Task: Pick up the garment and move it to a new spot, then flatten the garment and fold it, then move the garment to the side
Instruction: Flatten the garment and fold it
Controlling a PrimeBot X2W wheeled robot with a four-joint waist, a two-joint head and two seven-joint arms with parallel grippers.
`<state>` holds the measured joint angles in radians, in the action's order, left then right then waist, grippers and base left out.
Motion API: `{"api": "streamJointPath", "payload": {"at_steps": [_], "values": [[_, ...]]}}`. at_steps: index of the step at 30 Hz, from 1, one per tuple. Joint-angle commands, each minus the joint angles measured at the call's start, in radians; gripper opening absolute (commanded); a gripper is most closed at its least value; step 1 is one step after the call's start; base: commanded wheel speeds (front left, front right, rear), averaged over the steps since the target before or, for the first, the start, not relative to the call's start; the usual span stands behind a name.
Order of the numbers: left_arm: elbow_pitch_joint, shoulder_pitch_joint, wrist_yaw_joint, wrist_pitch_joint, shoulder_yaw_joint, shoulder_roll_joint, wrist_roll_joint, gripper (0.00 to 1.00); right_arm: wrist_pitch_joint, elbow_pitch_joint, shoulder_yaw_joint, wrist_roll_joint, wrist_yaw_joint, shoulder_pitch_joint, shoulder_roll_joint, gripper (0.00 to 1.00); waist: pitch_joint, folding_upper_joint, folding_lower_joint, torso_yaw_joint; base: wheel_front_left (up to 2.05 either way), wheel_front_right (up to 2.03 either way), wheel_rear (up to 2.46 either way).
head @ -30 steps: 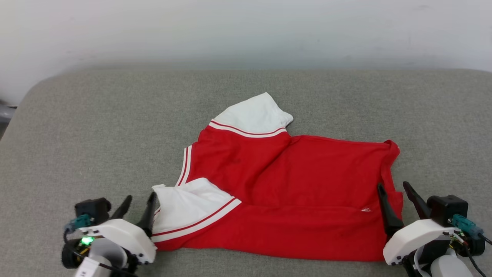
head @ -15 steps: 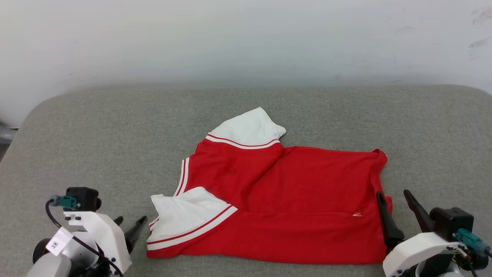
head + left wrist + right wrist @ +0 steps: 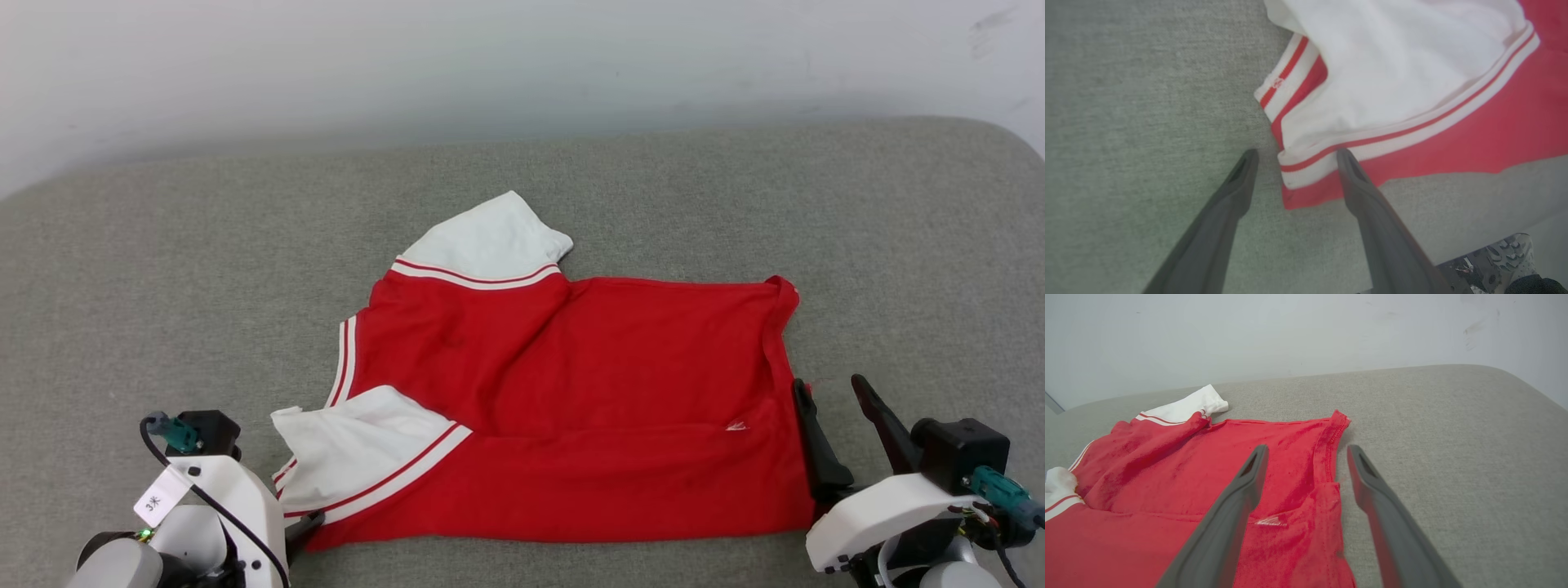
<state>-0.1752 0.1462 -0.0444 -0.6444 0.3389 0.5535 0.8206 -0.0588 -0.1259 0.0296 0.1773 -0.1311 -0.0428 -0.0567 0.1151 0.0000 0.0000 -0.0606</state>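
Head view: the garment (image 3: 571, 392) lies partly folded at the centre of the grey cushion (image 3: 163, 269). The left gripper (image 3: 1297, 153) is released, straddling the near-left sleeve corner; the right gripper (image 3: 828, 384) is released at the near-right hem. Risk: a pinch taking only the top layer, or uneven lifts, would likely undo the fold and bunch the cloth.

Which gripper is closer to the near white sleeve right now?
Left. The left gripper, open, straddles the shirt corner right beside that sleeve; the right gripper sits open at the hem, across the shirt.
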Motion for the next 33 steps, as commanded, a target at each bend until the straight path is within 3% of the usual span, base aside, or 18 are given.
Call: {"api": "streamJointPath", "payload": {"at_steps": [1,5,6,7,8,9,15,23,26,33], "values": [[-0.013,0.016,0.002,-0.013,0.009,-0.006,-0.003,1.0,0.002,0.005,-0.001,-0.004,0.001,-0.013,0.006,1.0,0.025,0.0,0.0,-0.018,0.0,0.0,0.0],[-0.05,0.017,0.026,-0.069,0.05,-0.035,0.025,1.0,0.008,-0.005,0.003,0.007,0.001,-0.021,0.007,1.0,0.042,0.0,0.0,-0.032,0.0,0.0,0.0],[-0.059,0.01,0.033,-0.086,0.059,-0.051,0.042,0.89,0.012,-0.008,0.006,0.011,0.001,-0.019,0.007,1.0,0.043,0.0,0.0,-0.035,0.0,0.0,0.0],[-0.064,0.003,0.041,-0.102,0.071,-0.06,0.052,0.39,0.015,-0.01,0.009,0.018,0.001,-0.019,0.007,1.0,0.044,0.0,0.0,-0.037,0.0,0.0,0.0],[-0.067,-0.001,0.048,-0.103,0.076,-0.067,0.059,0.12,0.019,-0.011,0.009,0.022,0.001,-0.021,0.008,1.0,0.044,0.0,0.0,-0.039,0.0,0.0,0.0],[-0.069,-0.004,0.052,-0.098,0.075,-0.075,0.065,0.0,0.022,-0.01,0.011,0.027,0.001,-0.023,0.008,1.0,0.043,0.0,0.0,-0.04,0.0,0.0,0.0],[-0.054,-0.004,0.053,-0.049,0.057,-0.052,0.044,0.0,0.122,0.007,0.048,0.093,0.001,-0.021,-0.015,1.0,0.031,0.0,0.0,-0.038,0.0,0.0,0.0],[0.046,-0.013,0.028,0.027,0.019,-0.009,0.005,0.0,0.564,0.07,0.023,0.172,0.001,0.003,-0.119,1.0,0.013,0.0,0.0,-0.021,0.0,0.0,0.0],[0.086,-0.015,0.02,0.037,0.015,-0.006,-0.003,0.0,0.694,0.095,-0.001,0.188,0.001,0.012,-0.13,1.0,0.016,0.0,0.0,-0.011,0.0,0.0,0.0],[0.145,0.003,0.012,0.034,0.019,-0.006,-0.008,0.0,0.806,0.036,-0.051,0.18,0.001,-0.04,-0.139,1.0,0.052,0.0,0.0,0.006,0.0,0.0,0.0]]}}
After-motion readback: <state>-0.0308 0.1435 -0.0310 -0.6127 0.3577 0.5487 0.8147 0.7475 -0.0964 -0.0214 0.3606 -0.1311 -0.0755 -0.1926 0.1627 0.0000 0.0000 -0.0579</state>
